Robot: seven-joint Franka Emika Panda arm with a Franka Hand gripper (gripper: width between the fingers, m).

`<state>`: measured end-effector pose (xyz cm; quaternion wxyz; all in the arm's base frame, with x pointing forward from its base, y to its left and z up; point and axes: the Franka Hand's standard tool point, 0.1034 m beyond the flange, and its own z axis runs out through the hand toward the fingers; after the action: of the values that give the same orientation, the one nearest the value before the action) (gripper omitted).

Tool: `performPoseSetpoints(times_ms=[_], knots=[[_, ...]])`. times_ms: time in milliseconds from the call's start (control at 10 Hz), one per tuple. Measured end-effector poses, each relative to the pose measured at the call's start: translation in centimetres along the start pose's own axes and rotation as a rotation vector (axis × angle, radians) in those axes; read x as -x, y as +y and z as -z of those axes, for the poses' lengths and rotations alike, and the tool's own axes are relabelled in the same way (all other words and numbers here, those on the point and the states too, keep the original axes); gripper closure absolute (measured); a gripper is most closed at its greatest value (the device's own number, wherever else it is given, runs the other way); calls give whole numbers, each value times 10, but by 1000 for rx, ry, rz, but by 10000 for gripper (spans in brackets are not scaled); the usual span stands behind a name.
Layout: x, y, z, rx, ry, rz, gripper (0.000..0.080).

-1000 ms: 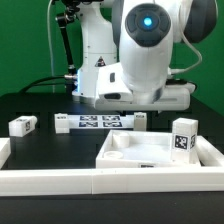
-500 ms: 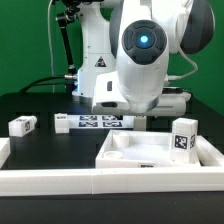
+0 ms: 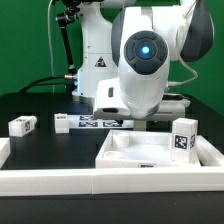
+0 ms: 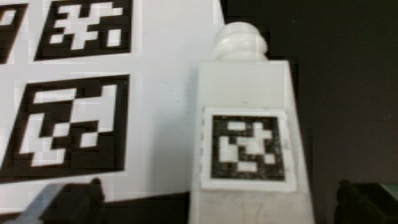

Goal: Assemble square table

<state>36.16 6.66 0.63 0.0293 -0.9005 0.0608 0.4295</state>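
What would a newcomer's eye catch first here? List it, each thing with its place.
The robot arm with its glowing blue light fills the middle of the exterior view, above the marker board. Front right in that view lies the tabletop, rimmed underside up, with an upright leg at its right side. The wrist view shows a second leg, tagged, lying beside the marker board.

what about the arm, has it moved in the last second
Yes. Its round blue-lit joint has dropped lower in the exterior view, closer to the marker board, which has stayed put.
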Motion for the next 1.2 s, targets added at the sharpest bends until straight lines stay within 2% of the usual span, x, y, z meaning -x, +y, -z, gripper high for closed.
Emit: performPoseSetpoints(times_ms=[100, 300, 400, 500, 800, 900, 1200], knots=[[0, -1, 0, 1, -1, -2, 150], [-1, -2, 1, 0, 2, -2, 409], [0, -2, 1, 0, 3, -3, 409], [-1, -4, 2, 0, 5, -4, 511], [-1, -2, 9, -7, 15, -5, 511], [2, 1, 17, -14, 18, -2, 511], [20, 6, 61, -47, 13, 11, 509]])
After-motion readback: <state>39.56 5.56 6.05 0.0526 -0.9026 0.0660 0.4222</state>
